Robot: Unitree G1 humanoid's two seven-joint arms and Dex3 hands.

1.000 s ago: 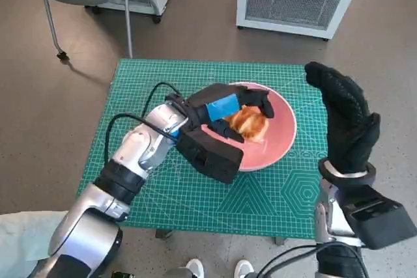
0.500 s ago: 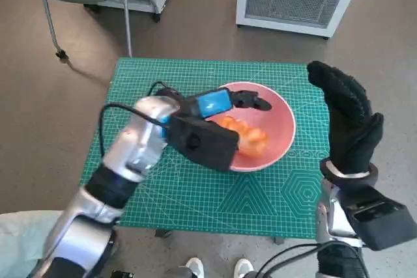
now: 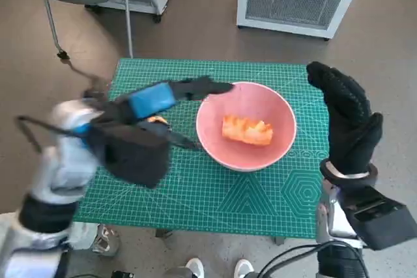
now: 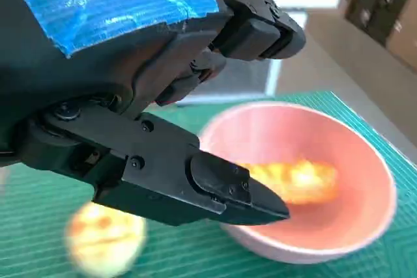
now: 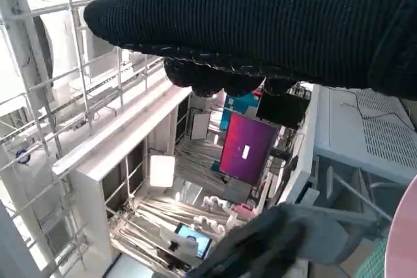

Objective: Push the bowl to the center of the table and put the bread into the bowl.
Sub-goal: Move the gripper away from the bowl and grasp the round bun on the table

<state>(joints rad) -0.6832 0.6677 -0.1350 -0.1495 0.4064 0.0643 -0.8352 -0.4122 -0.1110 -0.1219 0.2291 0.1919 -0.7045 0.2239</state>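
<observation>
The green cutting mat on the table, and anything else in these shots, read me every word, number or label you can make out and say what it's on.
No text can be read in any view.
Green cutting mat: pale grid lines and shapes only; any numbers are too small to tell.
Magenta screen in the right wrist view: a small pale mark, too blurred to read.
Pink round bowl and blue-taped left hand: no lettering shows.

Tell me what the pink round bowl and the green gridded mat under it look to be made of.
Pink round bowl: probably plastic or glazed ceramic; its smooth, even surface has a soft sheen, and the look leaves it open. Green gridded mat: seemingly a matte rubbery or vinyl cutting mat, flat, printed with fine pale grid lines.
</observation>
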